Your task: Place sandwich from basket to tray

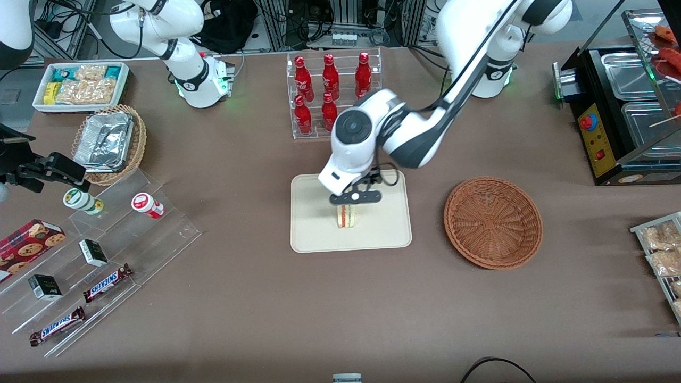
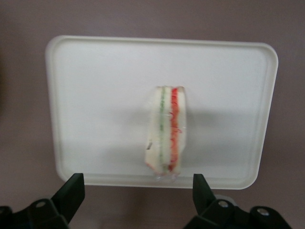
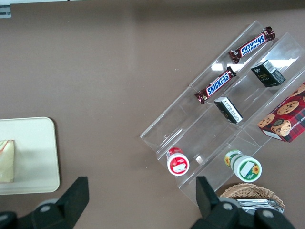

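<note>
The sandwich [image 1: 347, 216] stands on its edge on the cream tray [image 1: 319, 234], near the tray's middle, with its red and green filling layers showing. My left gripper [image 1: 349, 205] hangs well above it, open and empty. In the left wrist view the sandwich [image 2: 166, 133] rests on the tray [image 2: 95, 95], and the gripper [image 2: 137, 181] has its two black fingers spread wide, clear of the bread. The reddish-brown basket [image 1: 493, 222] lies empty beside the tray, toward the working arm's end of the table. The right wrist view shows the sandwich [image 3: 6, 160] on the tray [image 3: 33, 152].
A clear rack of red bottles [image 1: 330, 90] stands farther from the front camera than the tray. A stepped acrylic shelf [image 1: 106, 250] with snack bars and jars, a tan basket with a foil container [image 1: 109, 142] and a white snack bin [image 1: 82, 85] lie toward the parked arm's end. A food warmer [image 1: 622, 111] stands at the working arm's end.
</note>
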### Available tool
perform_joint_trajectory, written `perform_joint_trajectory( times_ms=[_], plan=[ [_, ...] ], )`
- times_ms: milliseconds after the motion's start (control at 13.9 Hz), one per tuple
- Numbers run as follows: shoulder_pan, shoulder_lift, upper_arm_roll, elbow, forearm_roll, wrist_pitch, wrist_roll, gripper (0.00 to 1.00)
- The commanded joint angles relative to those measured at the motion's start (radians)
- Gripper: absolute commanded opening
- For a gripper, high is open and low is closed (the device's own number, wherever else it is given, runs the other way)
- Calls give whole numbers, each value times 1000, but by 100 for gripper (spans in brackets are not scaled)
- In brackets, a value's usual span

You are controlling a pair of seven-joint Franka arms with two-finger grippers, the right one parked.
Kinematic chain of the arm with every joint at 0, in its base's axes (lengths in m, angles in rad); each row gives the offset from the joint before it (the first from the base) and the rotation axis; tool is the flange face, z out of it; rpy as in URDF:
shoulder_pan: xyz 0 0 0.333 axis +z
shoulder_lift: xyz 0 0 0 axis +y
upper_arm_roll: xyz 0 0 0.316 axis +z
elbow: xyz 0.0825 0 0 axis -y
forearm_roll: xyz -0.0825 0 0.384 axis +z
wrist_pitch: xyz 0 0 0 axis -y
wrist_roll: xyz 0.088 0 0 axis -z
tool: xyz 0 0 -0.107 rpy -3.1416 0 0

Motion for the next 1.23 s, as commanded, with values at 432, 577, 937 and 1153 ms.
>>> perform_joint_trajectory(
  times_ms=[432,577,937,1153],
  plan=[
    [341,-357,-1,-47,1,-412,191,100],
    [413,-406,-1,-54,0,-474,312,100],
    [590,-475,-1,-77,-8,-534,596,100],
    [679,-497,-1,-77,-55,-554,717,100]
  ],
)
